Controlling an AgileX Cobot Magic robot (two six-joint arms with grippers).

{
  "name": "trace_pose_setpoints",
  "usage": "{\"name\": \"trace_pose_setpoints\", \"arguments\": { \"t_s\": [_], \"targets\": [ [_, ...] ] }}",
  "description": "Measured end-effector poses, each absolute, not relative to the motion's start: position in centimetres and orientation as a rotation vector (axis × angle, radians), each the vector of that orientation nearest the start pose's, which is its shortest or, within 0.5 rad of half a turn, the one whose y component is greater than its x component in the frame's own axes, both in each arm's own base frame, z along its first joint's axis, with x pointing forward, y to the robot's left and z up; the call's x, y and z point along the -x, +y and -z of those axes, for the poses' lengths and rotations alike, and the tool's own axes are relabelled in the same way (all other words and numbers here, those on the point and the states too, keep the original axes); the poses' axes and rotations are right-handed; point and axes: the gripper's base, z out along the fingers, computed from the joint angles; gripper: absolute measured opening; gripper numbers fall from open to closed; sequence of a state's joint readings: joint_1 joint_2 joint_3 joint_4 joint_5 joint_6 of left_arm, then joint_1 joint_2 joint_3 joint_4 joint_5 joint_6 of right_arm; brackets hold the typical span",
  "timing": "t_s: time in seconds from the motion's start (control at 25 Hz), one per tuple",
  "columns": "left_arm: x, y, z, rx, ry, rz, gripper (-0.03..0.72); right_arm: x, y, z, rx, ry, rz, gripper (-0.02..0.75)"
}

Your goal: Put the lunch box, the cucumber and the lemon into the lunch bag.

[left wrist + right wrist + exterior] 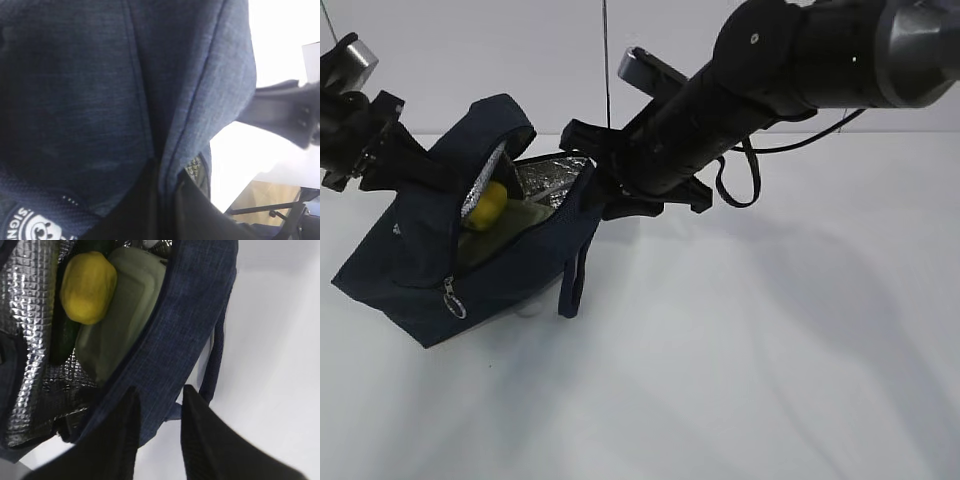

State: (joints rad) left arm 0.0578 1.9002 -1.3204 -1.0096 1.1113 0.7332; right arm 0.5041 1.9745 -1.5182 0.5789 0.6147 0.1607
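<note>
The navy lunch bag (410,260) sits tilted on the white table with its top open and the foil lining showing. Inside lie the yellow lemon (492,203) (88,287), the sage-green lid of the lunch box (525,215) (122,315) and, under the lemon, the dark green cucumber (65,342). My left gripper (425,165) (167,200) is shut on the bag's raised left flap (75,90). My right gripper (595,185) (159,389) stands open astride the bag's right wall (185,320), with fabric against its left finger and a gap to the right one.
A loop handle (575,270) (215,360) hangs down at the bag's right end. The zipper's metal ring pull (453,298) dangles at the front left corner. A black cable (735,185) loops under the right arm. White tabletop (740,360) stretches to the front and right.
</note>
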Motion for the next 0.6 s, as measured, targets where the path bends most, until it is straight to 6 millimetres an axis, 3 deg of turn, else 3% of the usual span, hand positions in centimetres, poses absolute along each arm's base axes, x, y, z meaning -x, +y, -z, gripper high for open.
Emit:
{"name": "trace_pose_setpoints", "arguments": {
  "t_s": [0.24, 0.6],
  "targets": [
    [-37.8, -4.7, -22.1, -0.232, 2.580, 1.154, 0.000, -38.2, 24.3, -20.7, -0.148, 2.630, -0.868, 0.238],
    [-37.7, -4.8, -22.1, -0.239, 2.583, 1.165, 0.000, -39.2, 24.6, -19.4, -0.278, 2.576, -0.918, 0.418]
  ]
}}
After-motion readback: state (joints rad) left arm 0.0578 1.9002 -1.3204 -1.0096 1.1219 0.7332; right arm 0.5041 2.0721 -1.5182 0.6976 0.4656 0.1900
